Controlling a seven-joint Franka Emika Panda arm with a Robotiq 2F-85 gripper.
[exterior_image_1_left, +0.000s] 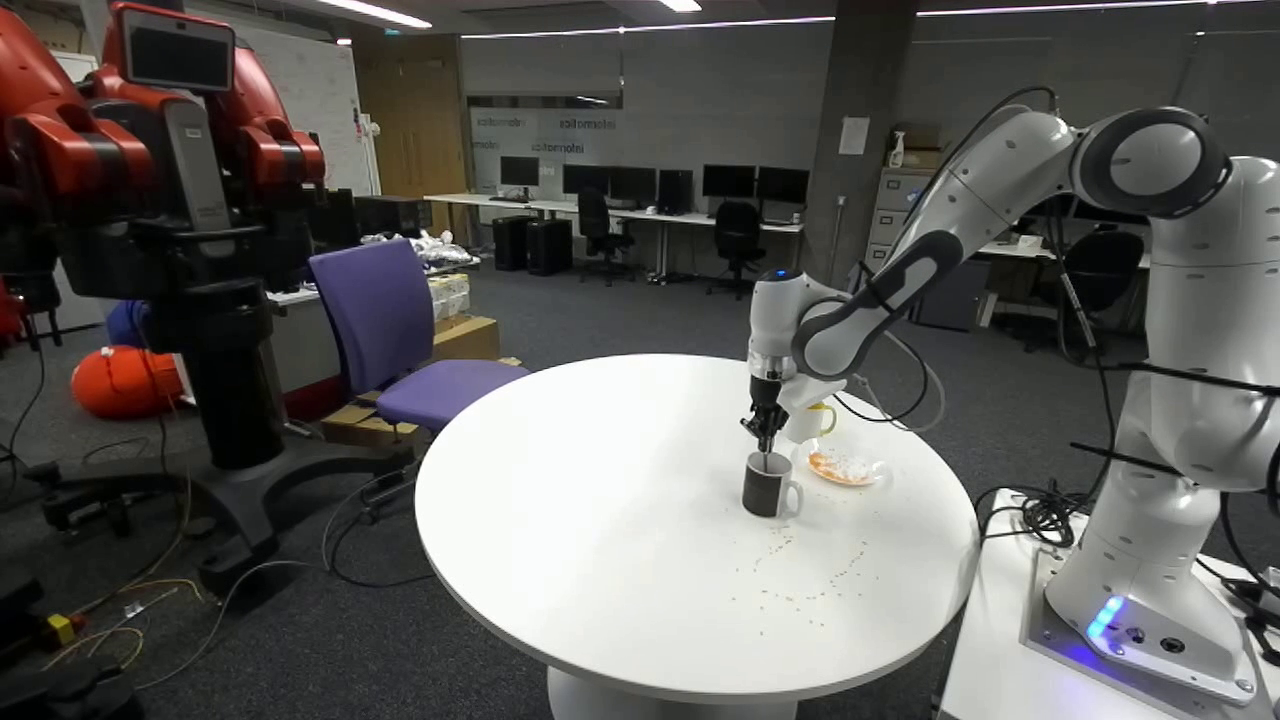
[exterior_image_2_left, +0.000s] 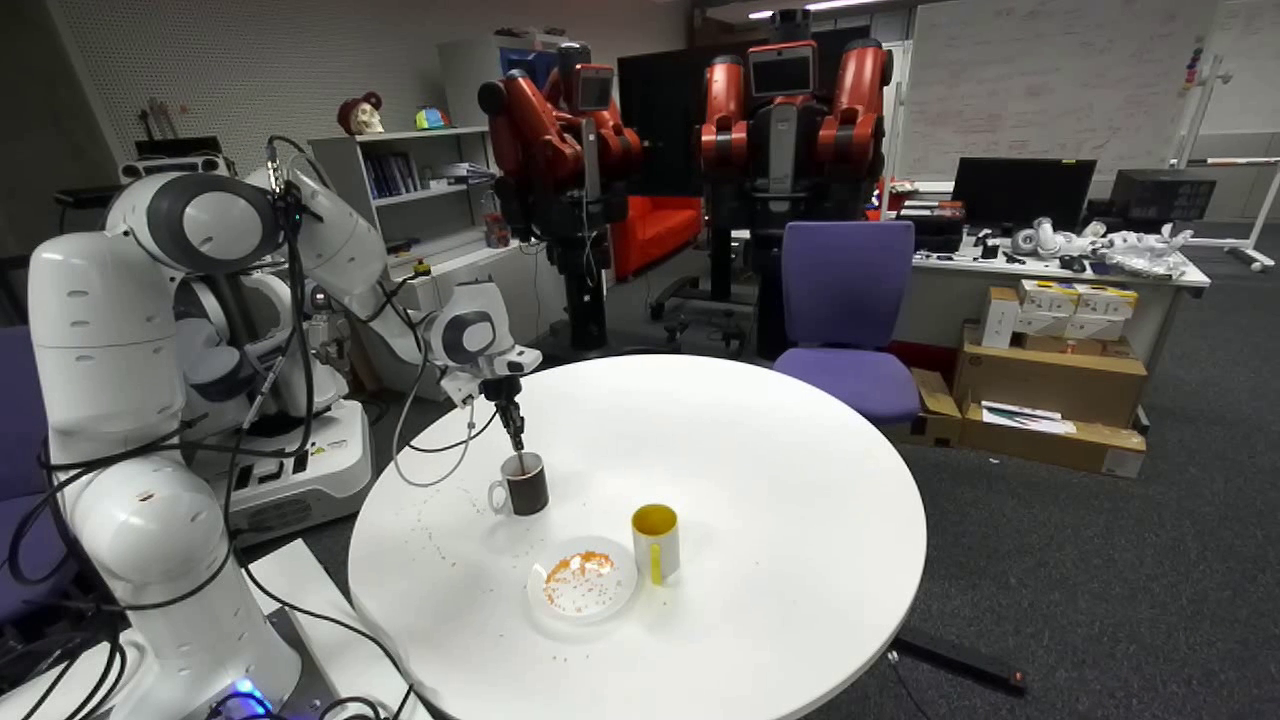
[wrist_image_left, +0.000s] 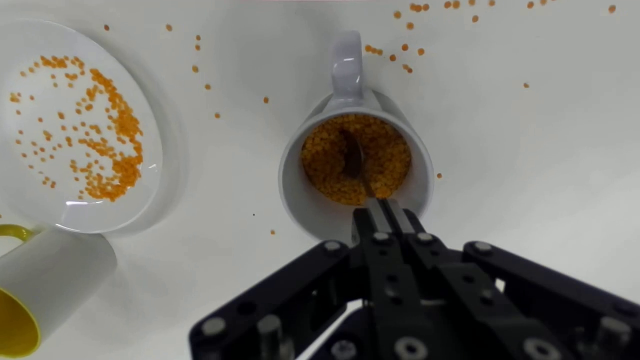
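My gripper (wrist_image_left: 384, 202) is shut on the thin handle of a dark spoon (wrist_image_left: 353, 160). The spoon's bowl rests in orange grains (wrist_image_left: 325, 150) inside a mug with a white inside (wrist_image_left: 315, 212). In both exterior views the mug stands upright with a dark outer wall (exterior_image_1_left: 763, 492) (exterior_image_2_left: 527, 492) and a white handle. The fingertips (exterior_image_1_left: 766, 448) (exterior_image_2_left: 518, 445) are at the mug's opening. A white plate (wrist_image_left: 30, 205) with scattered orange grains lies near the mug; it also shows in an exterior view (exterior_image_2_left: 617, 602). A white mug with yellow inside and handle (wrist_image_left: 65, 275) (exterior_image_2_left: 670, 545) stands beside the plate.
The round white table (exterior_image_1_left: 600, 520) (exterior_image_2_left: 780, 480) carries all of these. Loose grains (wrist_image_left: 405, 47) lie around the dark mug. A purple chair (exterior_image_1_left: 375, 315) (exterior_image_2_left: 845, 300) stands at the table's edge. A cable (exterior_image_2_left: 405, 450) hangs from the arm near the tabletop.
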